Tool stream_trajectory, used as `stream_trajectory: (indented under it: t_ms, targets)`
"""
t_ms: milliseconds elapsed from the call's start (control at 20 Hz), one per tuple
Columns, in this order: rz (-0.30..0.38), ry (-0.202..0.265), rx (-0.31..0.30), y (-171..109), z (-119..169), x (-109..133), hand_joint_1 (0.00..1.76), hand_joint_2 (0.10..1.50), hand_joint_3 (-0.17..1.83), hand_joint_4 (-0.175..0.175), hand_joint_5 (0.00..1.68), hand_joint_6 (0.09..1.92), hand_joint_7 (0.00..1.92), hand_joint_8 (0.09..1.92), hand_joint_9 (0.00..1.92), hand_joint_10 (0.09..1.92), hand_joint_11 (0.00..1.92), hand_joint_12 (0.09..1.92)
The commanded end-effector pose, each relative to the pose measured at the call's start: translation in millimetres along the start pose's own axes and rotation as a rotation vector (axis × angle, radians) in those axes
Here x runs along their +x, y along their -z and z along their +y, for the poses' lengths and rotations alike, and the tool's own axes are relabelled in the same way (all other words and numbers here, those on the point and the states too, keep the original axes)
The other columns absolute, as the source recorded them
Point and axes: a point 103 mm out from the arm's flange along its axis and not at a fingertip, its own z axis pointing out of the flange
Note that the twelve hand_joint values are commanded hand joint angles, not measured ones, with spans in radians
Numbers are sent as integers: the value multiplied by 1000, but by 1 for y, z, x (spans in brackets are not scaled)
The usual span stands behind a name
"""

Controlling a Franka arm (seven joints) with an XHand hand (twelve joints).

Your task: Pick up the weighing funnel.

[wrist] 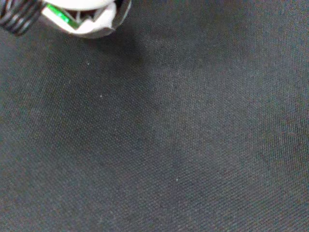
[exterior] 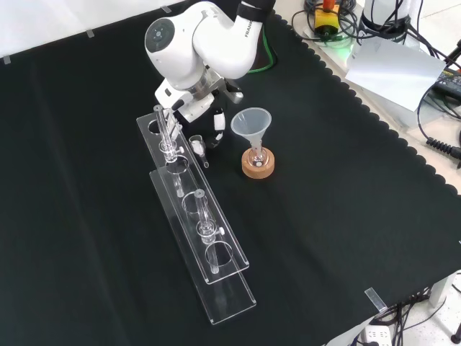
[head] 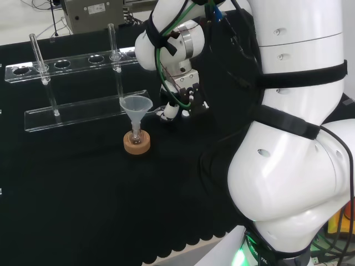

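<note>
The weighing funnel sits just beside my hand in the front view, between it and the clear rack; whether my fingers have closed on it I cannot tell. The wrist view looks past a white part of my hand at black cloth. The funnel on its cork ring stands near, on my hand's other side.

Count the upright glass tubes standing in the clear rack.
2. In the head view, the left tube stands near the rack's left end; the right tube stands near its right end, just behind the funnel. Further clear glass could escape notice.
</note>
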Motion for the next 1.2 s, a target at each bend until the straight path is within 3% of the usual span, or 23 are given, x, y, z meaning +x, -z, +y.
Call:
stream_trajectory:
  t_ms: [50,250,500,650,750,850,1200]
  targets:
    - [-10,-6,3,-1,1,4,906,563,699,-54,674,121,556,686,798,518,484,1287]
    - [-8,-7,5,0,2,6,912,564,702,-50,718,148,556,688,800,518,486,1284]
    - [-4,3,11,-4,1,0,921,570,709,-29,747,641,559,693,812,510,490,1278]
    - [-14,-1,7,-3,1,-1,930,581,714,-10,893,806,586,700,826,516,495,1281]
    - [-28,-5,-7,-1,0,0,1029,677,653,112,1063,857,616,692,845,518,505,1279]
    - [-38,-7,-11,2,-1,-1,1082,652,739,160,1144,892,651,667,875,504,524,1268]
    - [-36,4,-19,15,-7,-13,1104,605,853,175,1168,950,660,636,910,481,581,1240]
